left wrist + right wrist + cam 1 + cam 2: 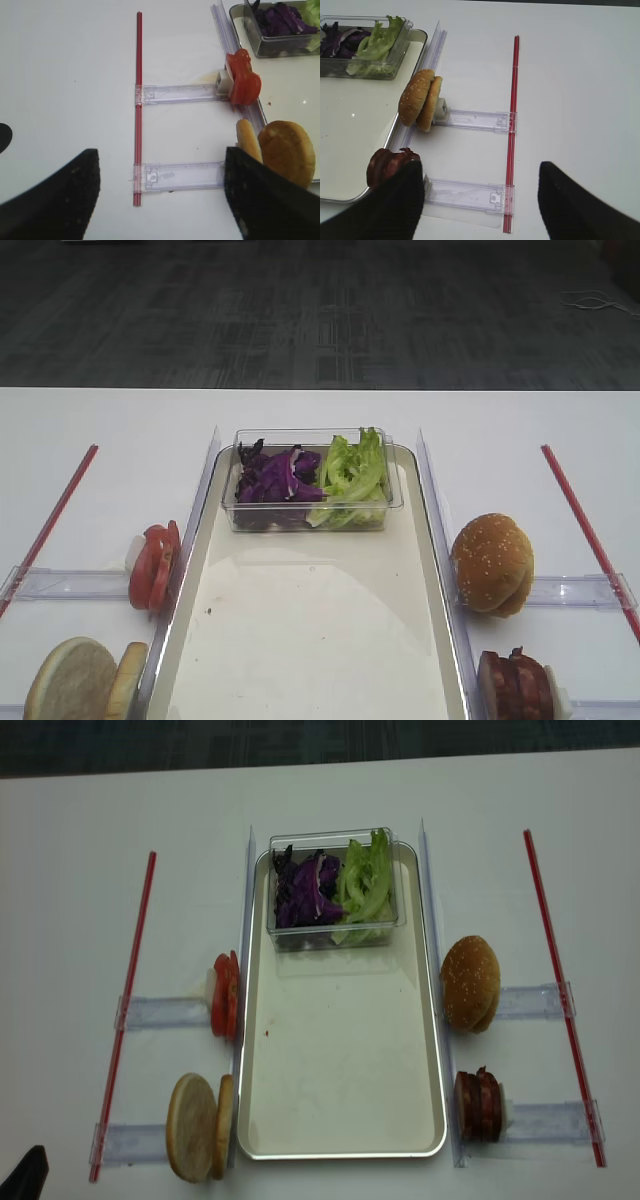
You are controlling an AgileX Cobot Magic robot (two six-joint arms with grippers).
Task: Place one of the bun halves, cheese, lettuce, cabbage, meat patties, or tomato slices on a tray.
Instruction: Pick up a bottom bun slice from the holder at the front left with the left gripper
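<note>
**Both arms hanging back at the near edge, jaws wide, nothing in them**

The left gripper [160,200] is hovering high over the bare white table [100,420], well to the left of the tray [340,1050], and its two dark fingers [55,200] are standing wide apart with only tabletop and a clear plastic rail between them. It is pointing along the table toward the far end, and it is holding nothing. In the overhead view only a dark tip of this arm is showing at the bottom left corner.

The right gripper [480,200] is sitting in a mirrored pose on the tray's right side, its fingers [580,205] likewise spread wide and gripping nothing. Its left finger is lying in front of the meat patties [478,1104] in the wrist view; whether it is touching them cannot be told.

The tray is lying lengthwise in the middle, its cream bottom bare apart from a clear plastic box [335,890] at the far end, where the cabbage [303,888] is sitting on the left and the lettuce [365,885] on the right. The tomato slices [225,993] are standing on edge just left of the tray, and the bun halves [198,1126] are standing nearer, also outside the left rim. A sesame bun [471,982] is standing beside the right rim.
</note>
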